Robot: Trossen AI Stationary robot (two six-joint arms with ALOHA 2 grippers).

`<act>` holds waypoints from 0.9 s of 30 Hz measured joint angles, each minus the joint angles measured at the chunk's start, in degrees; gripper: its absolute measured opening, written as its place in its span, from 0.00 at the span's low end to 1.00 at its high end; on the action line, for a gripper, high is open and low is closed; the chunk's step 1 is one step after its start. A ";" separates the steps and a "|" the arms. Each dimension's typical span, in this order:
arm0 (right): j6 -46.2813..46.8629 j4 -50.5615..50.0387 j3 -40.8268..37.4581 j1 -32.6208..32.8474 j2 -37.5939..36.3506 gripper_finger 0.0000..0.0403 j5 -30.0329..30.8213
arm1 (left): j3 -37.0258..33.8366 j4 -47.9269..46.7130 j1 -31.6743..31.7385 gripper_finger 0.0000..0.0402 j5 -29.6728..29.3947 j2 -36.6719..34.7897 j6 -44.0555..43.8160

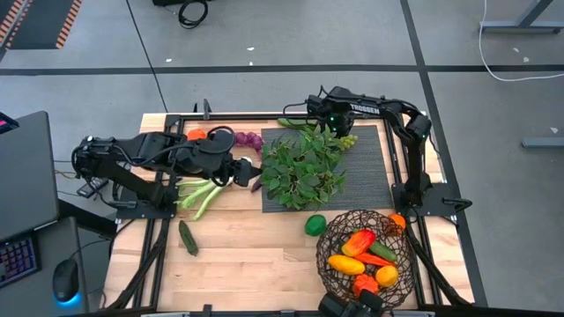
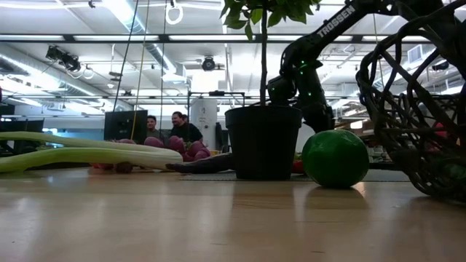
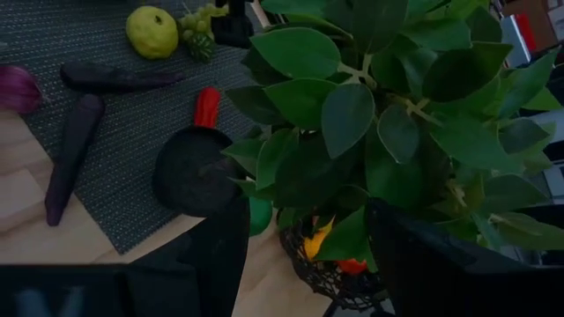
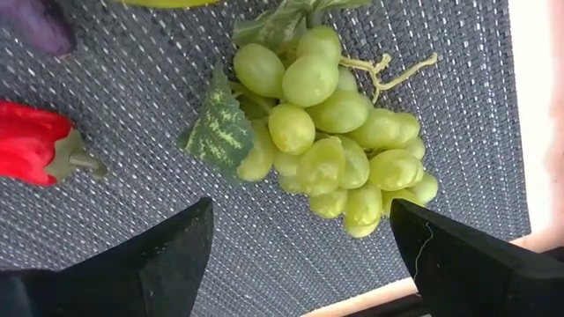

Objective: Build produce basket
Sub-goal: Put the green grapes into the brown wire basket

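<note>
Spread wide and empty, my right gripper [image 4: 295, 242] is hovering over the green grapes [image 4: 330, 132] on the black mat [image 4: 141, 97]; next I'm lowering, closing, carrying them to the basket [image 1: 366, 255].

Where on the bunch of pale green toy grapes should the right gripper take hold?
Probably across the wide middle of the green grape bunch, coming straight down from above. It lies flat on the dark ribbed mat, clear of the red pepper, and the right gripper hangs open over it. The thin curled stem looks too slight to pinch.
</note>
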 joint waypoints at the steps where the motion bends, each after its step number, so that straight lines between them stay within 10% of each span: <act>1: -0.36 0.03 0.00 0.00 0.00 0.86 0.02 | 0.00 -0.01 0.00 0.58 0.00 0.00 0.01; 27: -8.44 3.78 0.09 -0.76 -1.64 0.19 -2.08 | 0.00 0.01 -2.35 0.58 0.08 0.00 -0.51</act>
